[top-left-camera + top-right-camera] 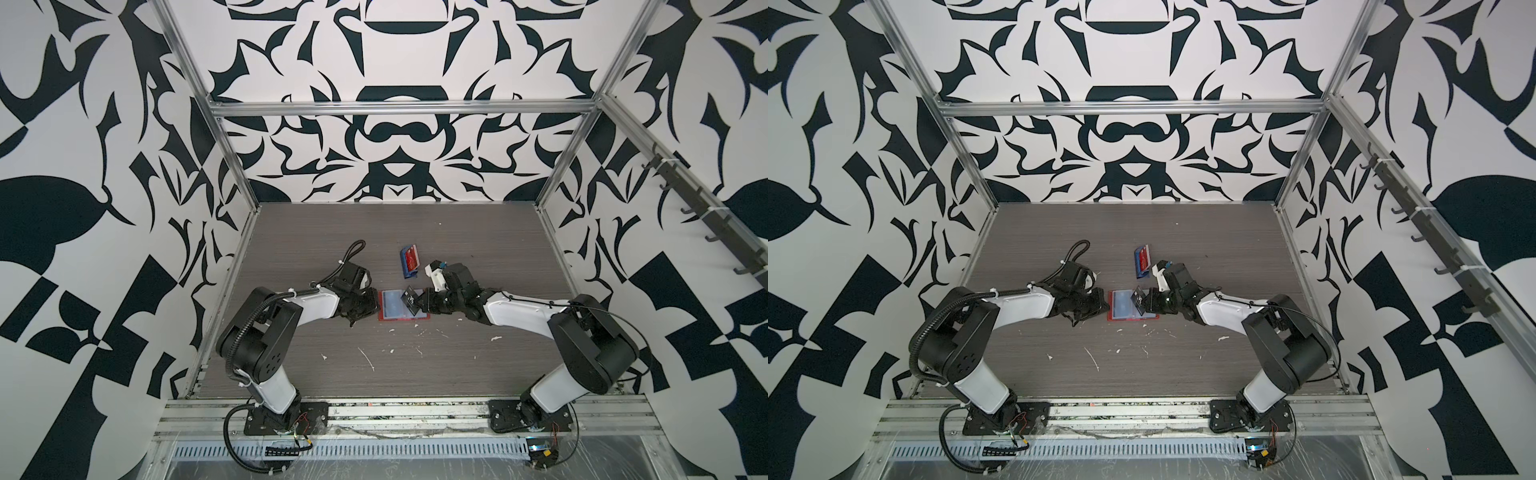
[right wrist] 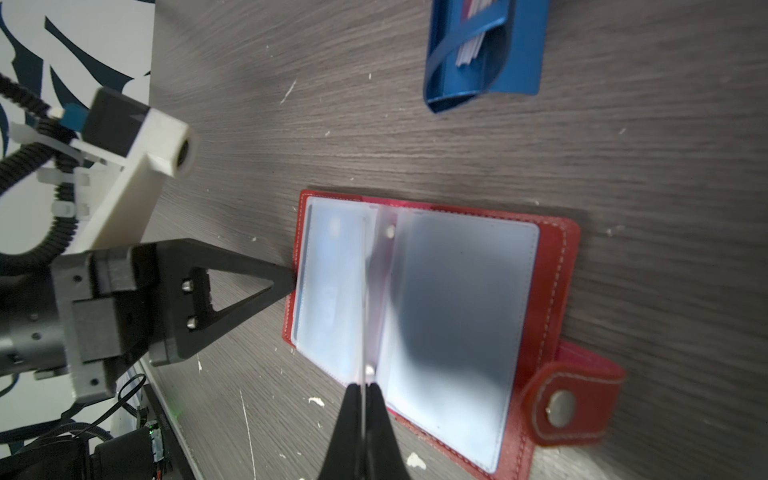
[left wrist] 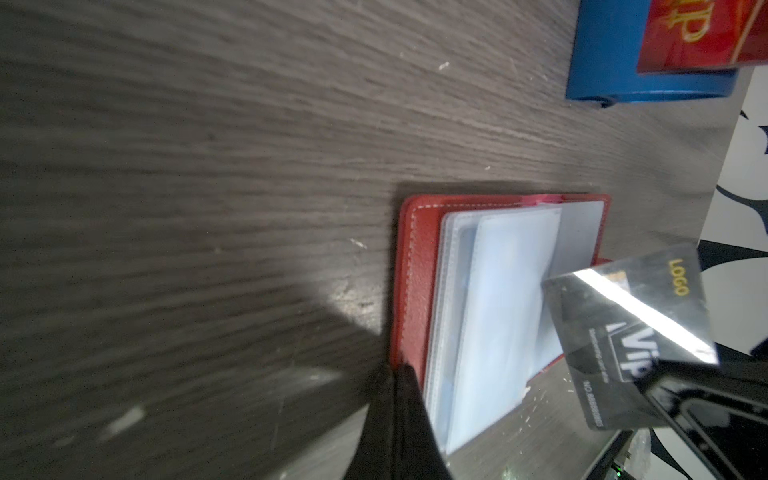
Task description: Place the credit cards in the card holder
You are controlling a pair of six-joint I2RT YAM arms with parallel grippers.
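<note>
While the red card holder (image 1: 401, 318) lay open and flat near the middle of the table (image 1: 457, 365), the two arms reached to it from opposite sides. The right tool (image 2: 364, 392) was closed on a dark card (image 3: 623, 332) that carried the words VIP and LOGO, and it gripped the card at one end. This card was held tilted over the clear pages (image 2: 465, 299) of the holder. In the right wrist view it appeared only as a thin edge above the spine. One corner of it came over a page, but I could not tell if it touched the plastic or entered a pocket.

The left tool (image 3: 399, 374) was fully closed, and its tips met the outer edge of the holder's red cover. Whether they nipped the leather or only pressed on it was not clear. The snap tab (image 2: 590, 399) lay spread out on the cover's edge away from the left tool.

Beyond the holder, a little farther from the arms and not touching it, stood a blue rack (image 1: 404, 270) with a red card (image 1: 411, 261) in it. Some white card edges (image 2: 469, 52) also showed in the rack.
</note>
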